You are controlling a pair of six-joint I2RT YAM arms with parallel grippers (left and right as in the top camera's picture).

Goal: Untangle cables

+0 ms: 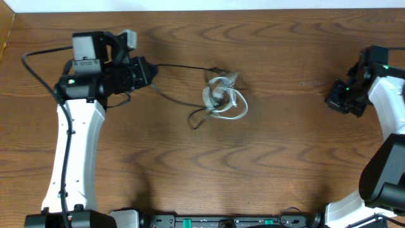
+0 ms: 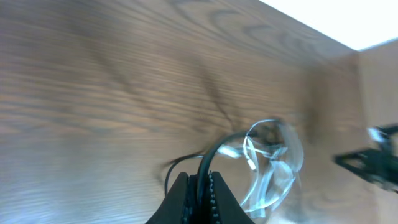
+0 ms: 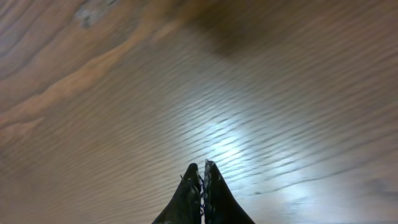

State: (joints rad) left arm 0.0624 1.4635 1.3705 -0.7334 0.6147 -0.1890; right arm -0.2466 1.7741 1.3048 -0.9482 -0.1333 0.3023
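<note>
Thin white cord in a loose coil (image 1: pixel 223 96): hangs by the black cord over the brown wood-grain worktop (image 1: pixel 278 158), just above the centre of the overhead frame. Thin black cord (image 1: pixel 180 66): threaded into the coil. Two runs lead left from it, and a small black loop is seen at its lower left. The two are not yet parted.

Left hand (image 1: pixel 149 71), upper left of the overhead frame: fingers pinched on the black cord. In the left wrist view the cord is seen rising from between the tips to the coil.

Right hand (image 3: pixel 202 169), far right of the overhead frame: fingers pressed together with nothing between them, well apart from the cords.

Risks (judged):
- The white coil is not held down. A pull to the left may drag the whole bundle, or tighten the snarl instead of freeing the black cord.
- The thin cord may slip out of the pinch.

Containers: none seen.
</note>
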